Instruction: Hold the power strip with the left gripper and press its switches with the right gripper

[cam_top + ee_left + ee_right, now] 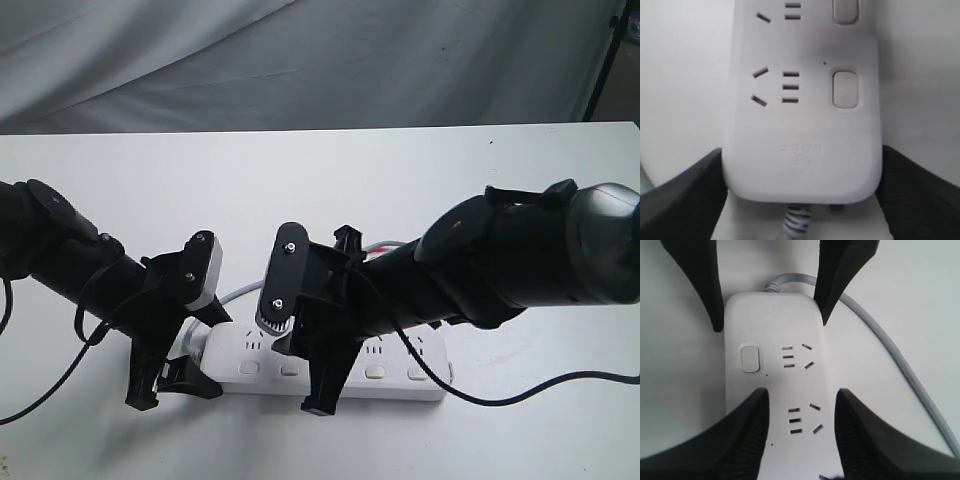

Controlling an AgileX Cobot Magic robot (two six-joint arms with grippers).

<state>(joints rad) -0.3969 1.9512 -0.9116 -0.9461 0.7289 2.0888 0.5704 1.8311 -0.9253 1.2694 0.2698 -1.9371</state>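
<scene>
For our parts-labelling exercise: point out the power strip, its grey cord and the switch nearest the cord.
power strip (800, 150), left wrist view, blank end of body.
grey cord (792, 278), right wrist view, bend leaving the strip.
switch (845, 89), left wrist view, button centre.

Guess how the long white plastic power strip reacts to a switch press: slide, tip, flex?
Likely stiff, no tipping: the long white plastic power strip lies flat on the white table. Its smooth shell might slide, but the black left gripper looks clamped across its cord end. The thin grey cord looks floppy, adding little drag.
</scene>
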